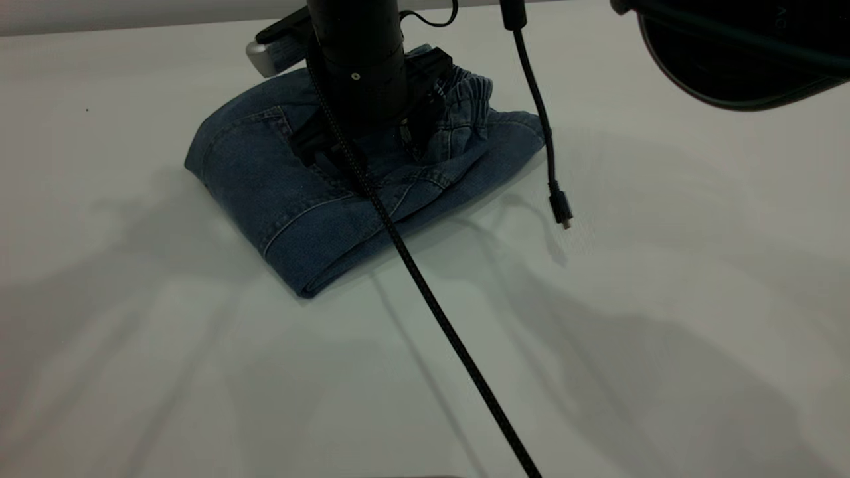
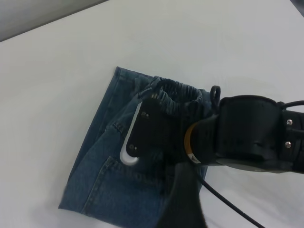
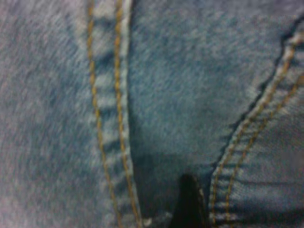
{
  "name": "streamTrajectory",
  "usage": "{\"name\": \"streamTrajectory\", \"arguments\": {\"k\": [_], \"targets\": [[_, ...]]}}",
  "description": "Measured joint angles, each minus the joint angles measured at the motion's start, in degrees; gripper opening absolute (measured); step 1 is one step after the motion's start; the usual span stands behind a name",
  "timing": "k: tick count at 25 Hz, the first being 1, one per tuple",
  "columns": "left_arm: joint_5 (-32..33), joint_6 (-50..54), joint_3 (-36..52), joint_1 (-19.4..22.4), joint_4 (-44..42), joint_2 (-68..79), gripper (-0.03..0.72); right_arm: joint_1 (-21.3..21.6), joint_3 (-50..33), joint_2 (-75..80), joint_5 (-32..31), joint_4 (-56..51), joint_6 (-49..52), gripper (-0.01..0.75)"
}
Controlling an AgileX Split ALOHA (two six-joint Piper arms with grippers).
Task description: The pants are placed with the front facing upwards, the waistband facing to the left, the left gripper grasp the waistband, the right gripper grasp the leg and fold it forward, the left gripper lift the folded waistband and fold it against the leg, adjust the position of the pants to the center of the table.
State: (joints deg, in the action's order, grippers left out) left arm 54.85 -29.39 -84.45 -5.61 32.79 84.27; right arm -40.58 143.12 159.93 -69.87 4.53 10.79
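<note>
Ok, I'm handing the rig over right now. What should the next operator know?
Right gripper: pressed down on the folded pants, near the waistband.
Left gripper: above the pants, not touching them.
Done: the pants look folded into a compact bundle on the table.
Left: probably nudge the bundle toward the table's middle, then lift off. Mind the cable plug dangling beside it.

Your open room is the bare table (image 1: 664, 299) to the right of and in front of the folded pants (image 1: 265, 192). Over the bundle, the right gripper (image 2: 156, 137) presses down on the denim and blocks any approach from above. A braided cable (image 1: 451, 332) slants across the front, and a loose hanging cable (image 1: 551, 166) dangles just beside the pants' right edge.
</note>
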Motion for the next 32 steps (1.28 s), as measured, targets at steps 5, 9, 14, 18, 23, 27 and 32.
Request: {"name": "streamTrajectory", "arguments": {"k": [5,9,14,18,23,27,32], "targets": [[0.0,0.0,0.0,0.0,0.0,0.0,0.565,-0.1,0.1,0.5,0.5,-0.1,12.5,0.468],[0.0,-0.1,0.0,0.0,0.0,0.0,0.565,-0.1,0.1,0.6,1.1,-0.2,24.4,0.468],[0.0,-0.1,0.0,0.0,0.0,0.0,0.565,-0.1,0.1,0.6,1.5,-0.2,37.7,0.468],[0.0,-0.1,0.0,0.0,0.0,0.0,0.565,-0.1,0.1,0.6,1.5,-0.3,47.8,0.468],[0.0,-0.2,0.0,0.0,0.0,0.0,0.564,0.1,0.2,0.6,1.2,-2.1,61.6,0.468],[0.0,-0.2,0.0,0.0,0.0,0.0,0.564,0.1,0.5,0.6,0.7,-3.0,68.2,0.468],[0.0,-0.2,0.0,0.0,0.0,0.0,0.564,0.1,0.9,0.5,0.6,-3.5,67.8,0.468]]}}
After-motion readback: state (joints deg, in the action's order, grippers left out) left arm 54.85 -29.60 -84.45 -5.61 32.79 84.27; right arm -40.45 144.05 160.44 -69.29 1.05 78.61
